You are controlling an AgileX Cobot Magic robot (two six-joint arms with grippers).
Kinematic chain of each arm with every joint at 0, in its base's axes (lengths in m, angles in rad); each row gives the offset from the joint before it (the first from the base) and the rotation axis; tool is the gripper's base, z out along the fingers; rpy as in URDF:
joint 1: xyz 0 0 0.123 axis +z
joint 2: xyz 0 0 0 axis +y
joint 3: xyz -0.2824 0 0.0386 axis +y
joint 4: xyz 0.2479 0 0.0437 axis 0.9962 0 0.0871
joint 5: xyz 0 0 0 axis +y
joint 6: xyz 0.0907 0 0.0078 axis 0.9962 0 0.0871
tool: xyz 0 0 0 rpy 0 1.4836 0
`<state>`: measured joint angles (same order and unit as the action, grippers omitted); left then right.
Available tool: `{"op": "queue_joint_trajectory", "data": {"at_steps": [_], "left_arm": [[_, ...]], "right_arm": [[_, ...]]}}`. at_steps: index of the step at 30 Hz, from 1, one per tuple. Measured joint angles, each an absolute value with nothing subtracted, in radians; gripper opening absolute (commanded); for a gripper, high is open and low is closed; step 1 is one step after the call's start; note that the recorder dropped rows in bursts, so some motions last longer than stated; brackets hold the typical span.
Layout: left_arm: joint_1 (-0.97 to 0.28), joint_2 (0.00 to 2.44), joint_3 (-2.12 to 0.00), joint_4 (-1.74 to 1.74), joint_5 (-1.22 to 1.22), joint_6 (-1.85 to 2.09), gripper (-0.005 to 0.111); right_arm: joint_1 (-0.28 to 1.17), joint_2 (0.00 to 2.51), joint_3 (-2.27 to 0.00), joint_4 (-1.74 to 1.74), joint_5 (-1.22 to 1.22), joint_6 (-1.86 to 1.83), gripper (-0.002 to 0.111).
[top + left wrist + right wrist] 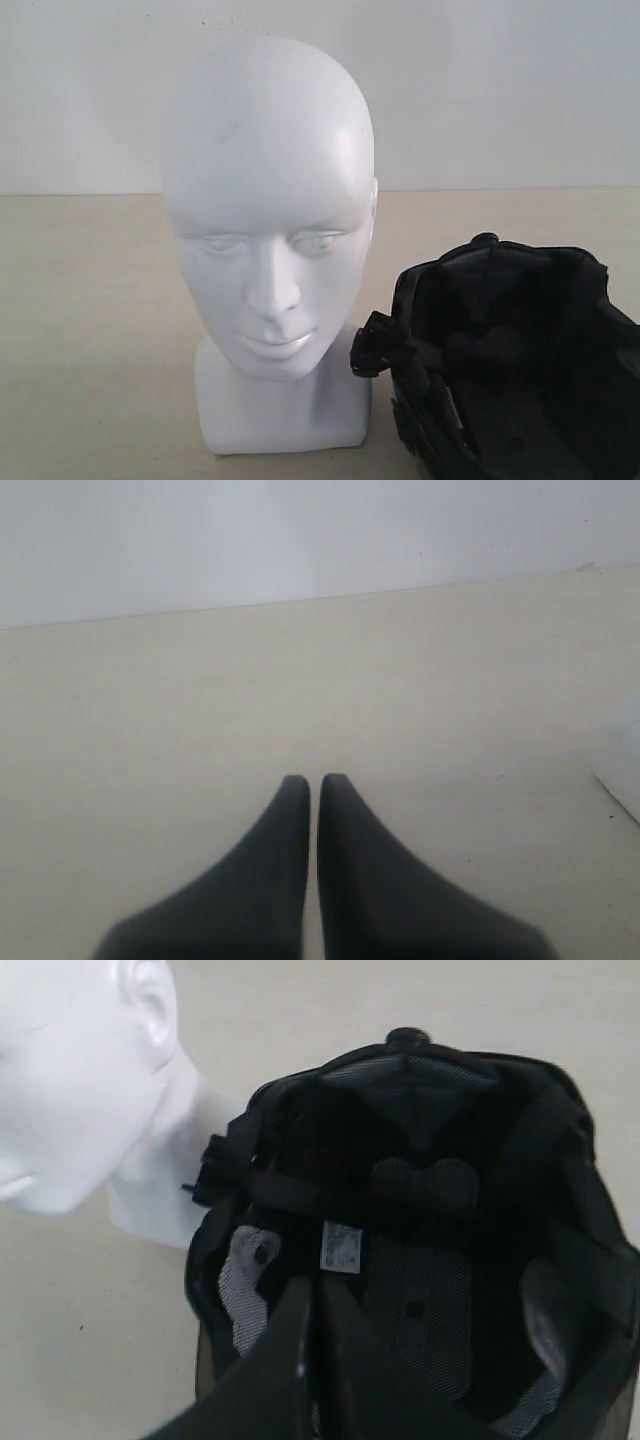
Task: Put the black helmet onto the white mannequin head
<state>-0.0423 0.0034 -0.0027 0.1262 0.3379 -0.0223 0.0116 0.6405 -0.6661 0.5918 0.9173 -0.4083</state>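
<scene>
The white mannequin head (268, 200) stands upright on its squarish base, left of centre in the exterior view, face toward the camera. Just right of it lies the black helmet (520, 370), its opening turned up so the padded lining and straps show; a buckle strap hangs near the base. No gripper shows in the exterior view. In the right wrist view my right gripper (315, 1285) hovers shut over the helmet (420, 1200) lining, with the head (70, 1080) beside it. My left gripper (314, 778) is shut over bare table, holding nothing.
A pale beige table (90, 330) runs back to a white wall (500, 90). A white edge (625, 770), likely the head's base, shows at the side of the left wrist view. The helmet is cut off by the exterior frame's lower right corner.
</scene>
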Motion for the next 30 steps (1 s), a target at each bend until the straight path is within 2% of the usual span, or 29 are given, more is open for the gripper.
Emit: {"op": "queue_joint_trajectory", "data": {"at_steps": [5,15,24,30], "left_arm": [[-0.042,0.003,-0.003,0.126,0.338,-0.022,0.004],[-0.042,0.003,-0.003,0.126,0.338,-0.022,0.004],[-0.042,0.003,-0.003,0.126,0.338,-0.022,0.004],[-0.042,0.003,-0.003,0.126,0.338,-0.022,0.004]], "right_arm": [[0.012,0.673,-0.691,0.614,0.991,-0.427,0.000],[0.029,0.941,-0.840,0.586,1.070,-0.427,0.000],[0.304,1.121,-1.020,0.252,1.064,-0.170,0.000],[0.522,1.181,-1.044,0.113,1.070,0.060,0.000]]}}
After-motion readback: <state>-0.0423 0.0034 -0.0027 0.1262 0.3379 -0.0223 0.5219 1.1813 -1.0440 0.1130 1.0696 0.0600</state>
